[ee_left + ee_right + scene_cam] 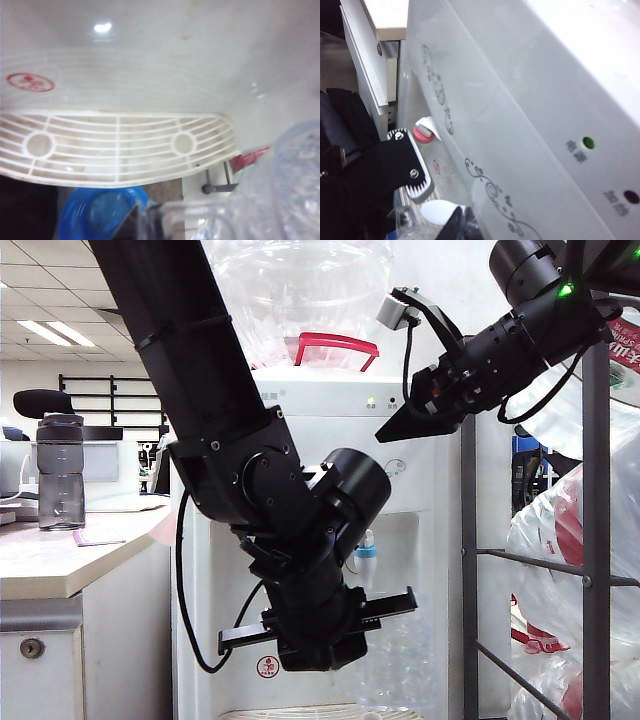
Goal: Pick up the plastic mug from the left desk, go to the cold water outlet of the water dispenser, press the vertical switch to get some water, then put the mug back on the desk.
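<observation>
**Beige desk at the left, dispenser tray below**

At nine o'clock in the exterior view stands the beige-topped left desk [60, 560], with a white side panel and a grey drawer front bearing a round lock. On its top, towards ten o'clock, a tall smoky-grey bottle with a black cap [60, 472] stands upright. Just beside the bottle's foot, at its four o'clock, a flat pale-pink sheet [97, 536] lies on the surface.

Left gripper [385, 625] holds plastic mug [400, 660] under cold water outlet [366, 558]
</observation>
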